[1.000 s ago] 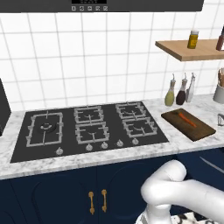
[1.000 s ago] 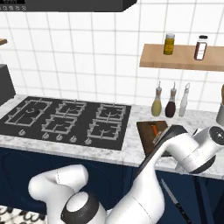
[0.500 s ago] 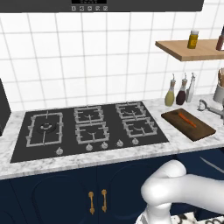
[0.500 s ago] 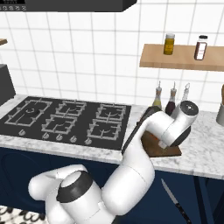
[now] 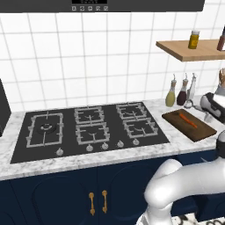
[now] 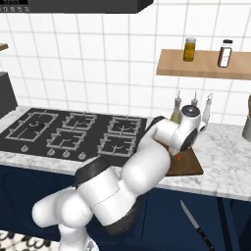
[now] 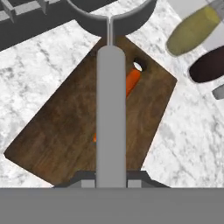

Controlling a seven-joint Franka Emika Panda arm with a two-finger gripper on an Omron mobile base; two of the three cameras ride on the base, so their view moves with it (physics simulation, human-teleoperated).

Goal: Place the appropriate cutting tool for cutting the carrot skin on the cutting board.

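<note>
The fingers (image 7: pixel 111 183) pinch a grey peeler (image 7: pixel 110 118) above the cutting board (image 7: pixel 61 140), directly over the carrot (image 7: pixel 132 81). The board lies on the counter (image 7: pixel 192 127).

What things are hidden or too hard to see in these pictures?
- Carrot: in the hand view, its middle is hidden behind the grey tool.
- Grey tool: its rounded head is cut off by the top edge of the hand view, so the blade cannot be made out.
- Cutting board: in the right base view, the arm covers most of it.
- Shelf jars: their labels are too small to read.
</note>
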